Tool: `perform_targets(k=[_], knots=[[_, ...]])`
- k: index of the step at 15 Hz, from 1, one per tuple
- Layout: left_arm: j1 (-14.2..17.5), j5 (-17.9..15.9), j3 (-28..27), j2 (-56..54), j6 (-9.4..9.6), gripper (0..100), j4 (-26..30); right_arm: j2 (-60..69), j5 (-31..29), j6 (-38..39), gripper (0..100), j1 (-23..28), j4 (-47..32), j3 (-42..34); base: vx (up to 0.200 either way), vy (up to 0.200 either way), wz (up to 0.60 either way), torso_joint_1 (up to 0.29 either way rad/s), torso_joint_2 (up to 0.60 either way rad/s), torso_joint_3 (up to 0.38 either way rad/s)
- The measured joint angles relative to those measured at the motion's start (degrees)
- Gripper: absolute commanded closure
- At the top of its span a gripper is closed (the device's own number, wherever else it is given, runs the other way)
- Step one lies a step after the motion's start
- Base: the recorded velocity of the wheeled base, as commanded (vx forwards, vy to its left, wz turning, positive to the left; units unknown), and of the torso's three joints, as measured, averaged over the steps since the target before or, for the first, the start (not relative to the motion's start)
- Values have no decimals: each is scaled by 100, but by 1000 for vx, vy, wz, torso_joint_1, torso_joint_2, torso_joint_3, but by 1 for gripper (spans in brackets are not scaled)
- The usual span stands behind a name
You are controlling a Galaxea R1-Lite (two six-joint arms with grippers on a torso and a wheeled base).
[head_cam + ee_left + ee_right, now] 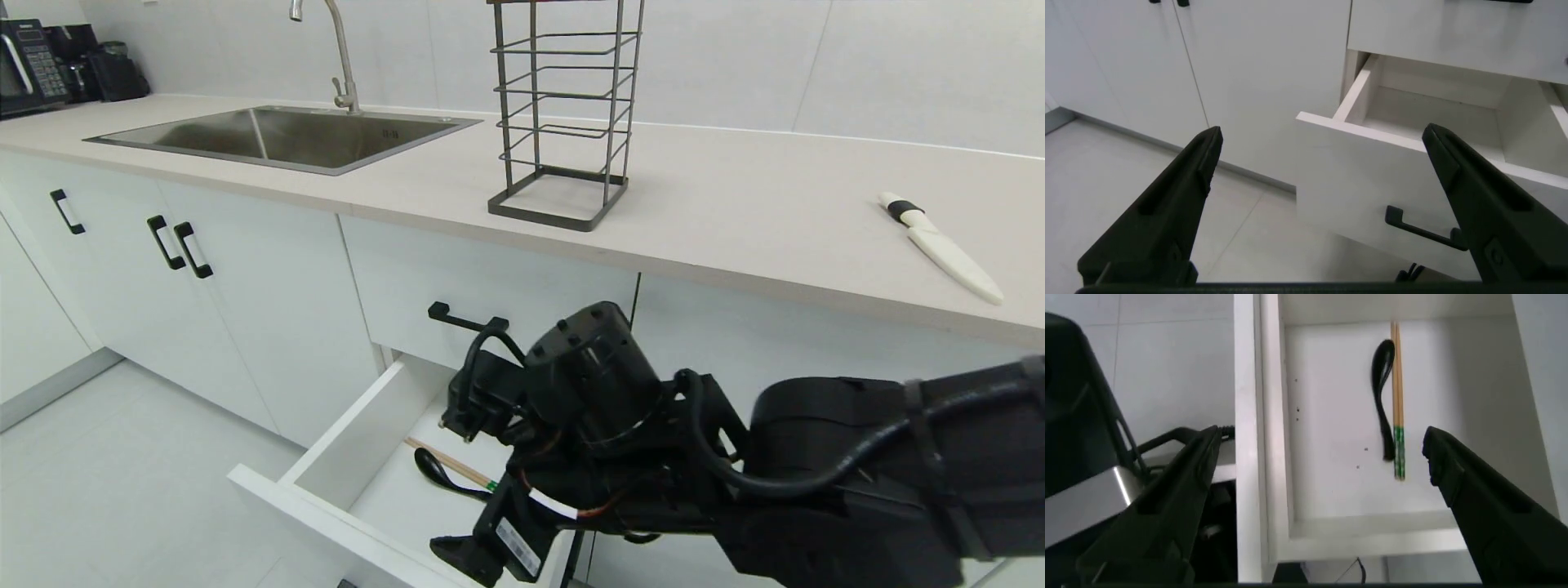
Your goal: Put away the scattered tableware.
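An open white drawer (343,441) sits under the counter. Inside it lie a black spoon (437,475) and a pair of wooden chopsticks (453,465), side by side. In the right wrist view the spoon (1382,384) and chopsticks (1398,392) rest on the drawer floor, below my right gripper (1321,441), which is open and holds nothing. A white knife (939,245) with a black band lies on the countertop at the far right. My left gripper (1323,135) is open and empty, low in front of the drawer front (1372,188) and its black handle (1425,233).
A dark wire rack (563,114) stands mid-counter, with a steel sink (277,135) and tap to its left. A closed drawer with a black handle (465,320) is above the open one. Cabinet doors with black handles are to the left, over bare floor.
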State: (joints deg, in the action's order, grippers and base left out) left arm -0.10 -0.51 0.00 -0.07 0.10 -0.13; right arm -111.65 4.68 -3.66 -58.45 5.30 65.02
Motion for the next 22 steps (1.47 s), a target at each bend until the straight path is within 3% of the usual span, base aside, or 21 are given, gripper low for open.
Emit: perform_targets(k=[5, 12, 18, 22], knots=[[0, 0, 0, 0, 0, 0, -2, 1117, -4, -37, 0, 96, 96, -1282, 0, 0, 0, 0, 0, 0], [0, 2, 0, 0, 0, 0, -2, 2927, 40, -30, 0, 807, 958, -3474, 0, 0, 0, 0, 0, 0], [0, 0, 0, 0, -2, 0, -2, 5454, 172, -80, 0, 2004, 877, -4871, 0, 0, 0, 0, 0, 0], [0, -2, 0, 0, 0, 0, -2, 7040, 191, -436, 0, 3059, 492, -5332, 0, 0, 0, 0, 0, 0]])
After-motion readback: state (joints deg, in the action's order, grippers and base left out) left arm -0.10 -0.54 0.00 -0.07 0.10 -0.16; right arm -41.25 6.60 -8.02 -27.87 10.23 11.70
